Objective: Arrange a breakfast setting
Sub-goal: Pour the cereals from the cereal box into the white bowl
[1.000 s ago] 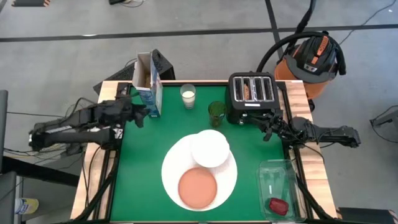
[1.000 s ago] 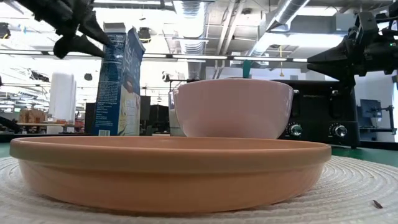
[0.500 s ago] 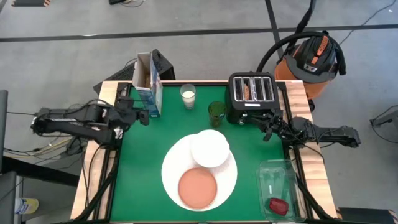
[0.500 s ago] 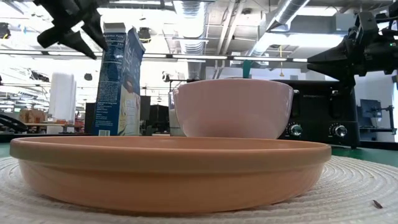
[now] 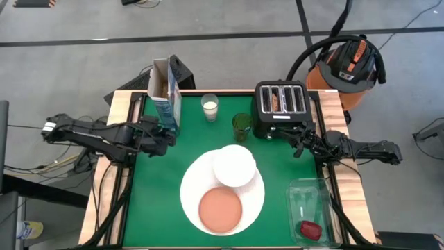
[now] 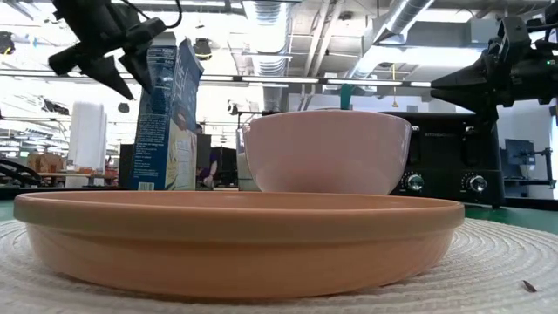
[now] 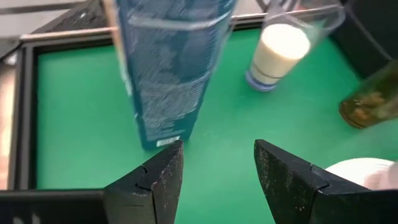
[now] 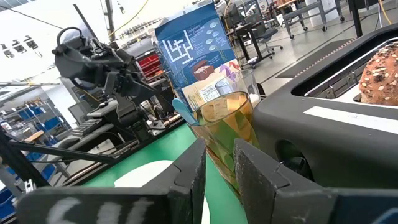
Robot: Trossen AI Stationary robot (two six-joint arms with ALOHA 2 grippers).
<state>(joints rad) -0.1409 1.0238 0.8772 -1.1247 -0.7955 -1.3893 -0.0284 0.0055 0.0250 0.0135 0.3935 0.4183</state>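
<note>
The blue cereal box [image 5: 167, 104] stands upright at the mat's far left. The large white placemat [image 5: 191, 182] lies mid-table and carries the white bowl [image 5: 234, 165] and the salmon-pink plate [image 5: 220, 208]. A brown seeded bread piece [image 8: 380, 76] sits in a toaster slot. The dark-red item [image 5: 309, 230] lies in the clear tray. My left gripper [image 7: 217, 167] is open and empty, just on the near side of the box, above the mat. My right gripper [image 5: 294, 139] is partly open and empty, in front of the toaster.
A glass of milk [image 5: 209, 107] and a green glass [image 5: 241, 124] with a teal handle [image 8: 183, 111] in it stand at the far side. The black toaster [image 5: 281, 110] is at the far right and the clear tray [image 5: 313, 196] at the near right. The mat's near left is bare green.
My left gripper has come down a little near the cereal box, tipping its fingers downward. The box stands where it was. My right arm has kept still.
</note>
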